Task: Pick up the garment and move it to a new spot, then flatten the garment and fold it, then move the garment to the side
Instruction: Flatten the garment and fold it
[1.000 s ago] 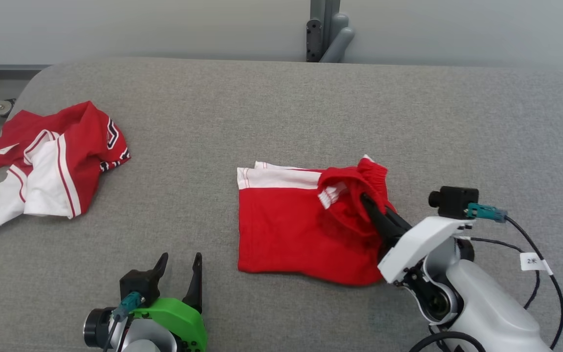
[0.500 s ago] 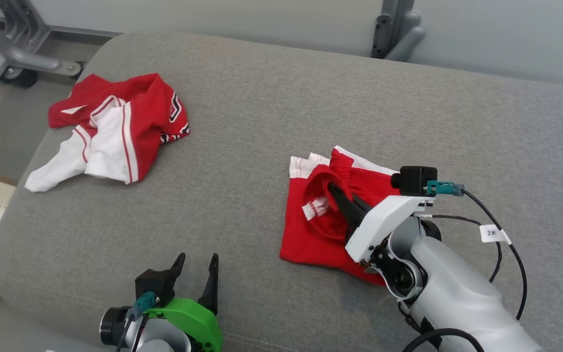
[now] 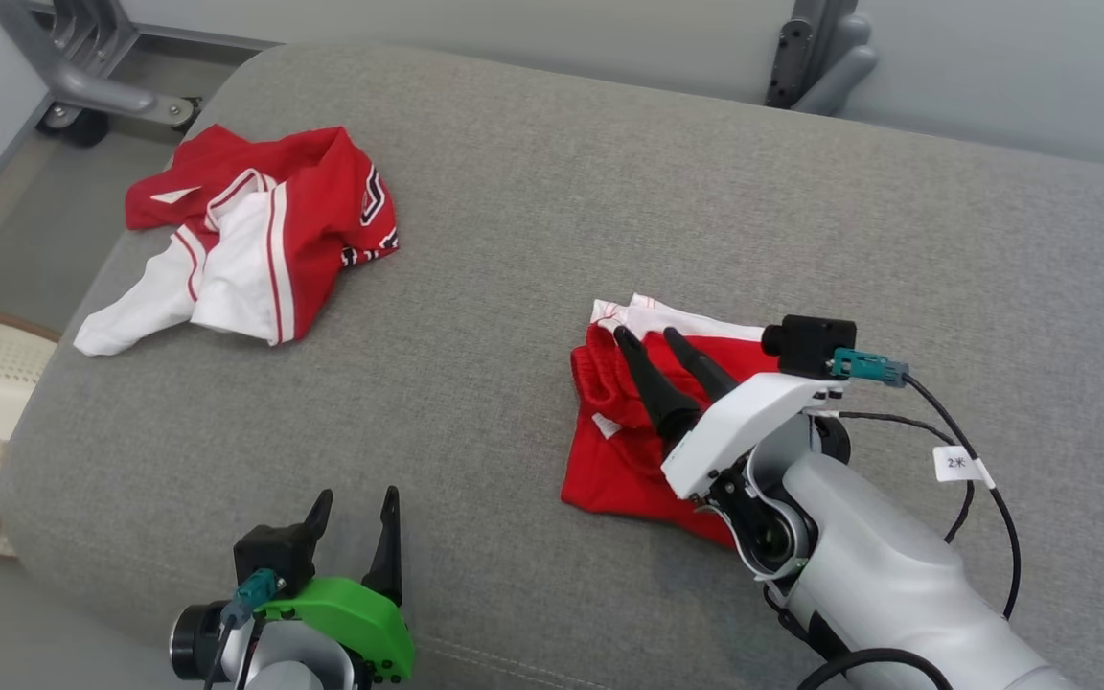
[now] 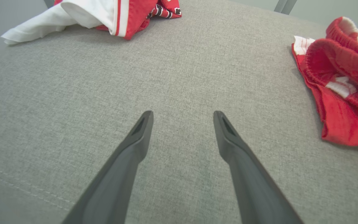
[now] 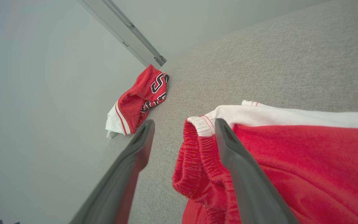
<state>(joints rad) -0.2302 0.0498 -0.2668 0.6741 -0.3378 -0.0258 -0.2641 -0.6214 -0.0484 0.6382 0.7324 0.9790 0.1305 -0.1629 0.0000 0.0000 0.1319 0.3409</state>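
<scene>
- Grey padded surface (image 3: 514,172): the folded red shorts (image 3: 609,470) are laid right of centre, about midway between the front and back edges; a crumpled jersey (image 3: 255,230) is seen far left.
- Red shorts: the long axis is judged to run near to far.
- Right gripper (image 3: 646,333): the fingers are spread wide directly over the shorts and nothing is gripped; this is the nearer arm.
- Left gripper (image 3: 356,496): it is held wide and empty, well apart to the left.

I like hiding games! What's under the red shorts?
The red shorts lie on the grey cushion. A white band of the shorts peeks out at their far edge. Anything beneath the folded middle is covered, so I cannot tell.
</scene>
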